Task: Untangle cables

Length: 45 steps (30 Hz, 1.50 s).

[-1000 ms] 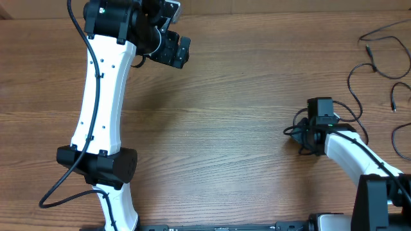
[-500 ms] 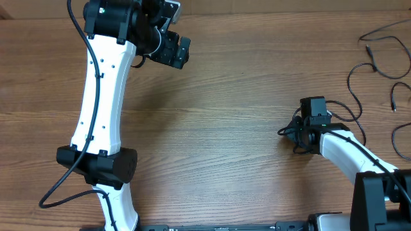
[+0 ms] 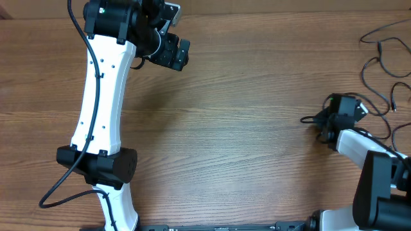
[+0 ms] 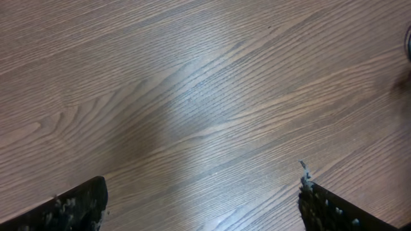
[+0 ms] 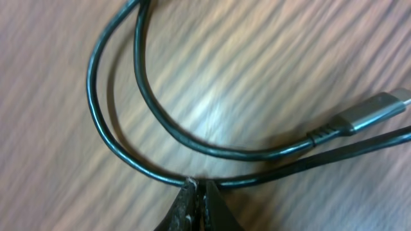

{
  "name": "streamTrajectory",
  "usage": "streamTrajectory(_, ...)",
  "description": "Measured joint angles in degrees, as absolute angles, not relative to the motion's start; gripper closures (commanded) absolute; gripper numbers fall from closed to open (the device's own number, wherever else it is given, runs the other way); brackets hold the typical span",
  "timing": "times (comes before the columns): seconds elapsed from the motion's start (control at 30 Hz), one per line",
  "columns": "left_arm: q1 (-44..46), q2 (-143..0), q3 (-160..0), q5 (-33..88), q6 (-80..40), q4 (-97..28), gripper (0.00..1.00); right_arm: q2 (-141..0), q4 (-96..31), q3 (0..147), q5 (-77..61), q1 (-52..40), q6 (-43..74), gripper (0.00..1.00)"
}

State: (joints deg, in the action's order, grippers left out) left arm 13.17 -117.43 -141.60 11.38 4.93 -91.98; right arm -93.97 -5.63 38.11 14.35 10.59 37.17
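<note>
Far left, overhead view: left gripper point(image 3: 173, 52) up near the far edge of the wooden table point(image 3: 257, 128), well apart from the cables point(image 3: 379, 50). From the left wrist: fingers point(image 4: 77, 206) spread wide, bare wood between them, holding nothing. Middle of the table: nothing of the task. Right side: right gripper point(image 3: 319, 120) low over the wood, tips pointing left. From the right wrist: fingertips point(image 5: 192, 199) pressed together, pinching one thin black strand just where a second strand runs close above it. Loop curving away up and to the left; small plug tip point(image 5: 379, 108) with its moulded strain relief point(image 5: 324, 135) at the right edge. Cannot tell whether one cord doubled back or two. Far right and upper right in the overhead view: remaining strands in loose separate curves, running out of frame. Judged on handling: very light and springy, enough stiffness to keep a shape. Follows any pull and likely drags crossed neighbours along. Smooth round jacket, apt to slide through a narrow pinch, so best caught square between the pads. Best holds, as a guess: a plain run of cord near a plug, or just behind the strain relief, not the plug tip itself. Probably tightens a crossing if hauled hard; short gentle pulls look safer.
</note>
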Motion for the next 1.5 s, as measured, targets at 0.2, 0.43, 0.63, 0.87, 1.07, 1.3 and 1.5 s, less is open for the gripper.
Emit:
streamTrajectory(0.2, 13.17, -117.43, -141.6, 11.38, 4.93, -92.01, 0.05, -94.56, -1.69, 38.0, 13.58, 13.1, 33.45, 0.96)
streamTrajectory(0.43, 13.17, -117.43, -141.6, 11.38, 4.93, -92.14, 0.05, -93.38, -11.25, 40.34, 12.25, 12.01, 32.32, 0.96)
streamTrajectory(0.63, 13.17, -117.43, -141.6, 11.38, 4.93, -92.16, 0.05, -86.56, -21.61, 53.32, 11.35, 9.89, 31.7, 0.96)
streamTrajectory(0.87, 13.17, -117.43, -141.6, 11.38, 4.91, -92.16, 0.08, -83.11, -11.09, 62.5, 15.11, 12.16, 28.99, 0.96)
streamTrajectory(1.07, 13.17, -117.43, -141.6, 11.35, 4.89, -92.16, 0.08, -90.19, 3.97, 62.48, 18.72, 15.62, 22.06, 0.96)
streamTrajectory(1.3, 13.17, -117.43, -141.6, 11.38, 4.38, -92.14, 0.07, -105.41, 15.49, 62.46, 19.73, 19.11, 16.38, 0.96)
streamTrajectory(1.5, 13.17, -117.43, -141.6, 11.38, 4.21, -92.62, 0.08, -113.45, 19.44, 62.28, 19.97, 21.04, 15.11, 0.96)
